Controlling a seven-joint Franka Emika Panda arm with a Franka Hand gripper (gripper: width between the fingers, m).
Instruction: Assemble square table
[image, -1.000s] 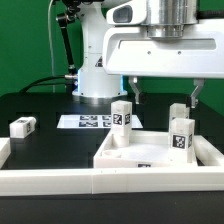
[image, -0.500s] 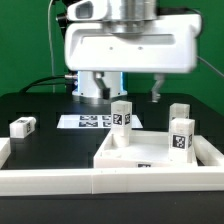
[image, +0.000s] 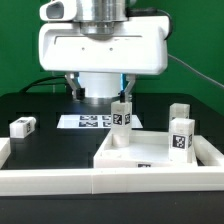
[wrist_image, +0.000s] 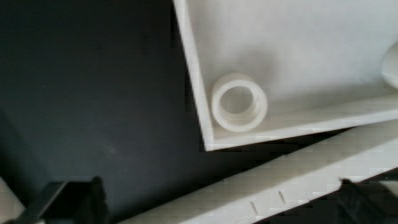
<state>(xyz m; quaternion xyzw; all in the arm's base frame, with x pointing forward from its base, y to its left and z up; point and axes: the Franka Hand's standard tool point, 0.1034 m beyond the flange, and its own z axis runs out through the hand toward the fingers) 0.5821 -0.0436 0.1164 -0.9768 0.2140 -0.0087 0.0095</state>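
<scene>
Exterior view: tool (image: 100, 88) released, jaws wide, above tabletop (image: 108, 152) corner; bare black table (image: 45, 105) toward the lone leg (image: 22, 126).

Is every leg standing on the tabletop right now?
No, one leg lies on the black table, apart from the tabletop, toward the exterior view's left.

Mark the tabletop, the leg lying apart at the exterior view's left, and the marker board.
tabletop (image: 104, 148): exterior view, its raised rim on the exterior view's left.
leg lying apart (image: 22, 126): exterior view, tagged face.
marker board (image: 90, 122): exterior view, tagged top surface.
</scene>
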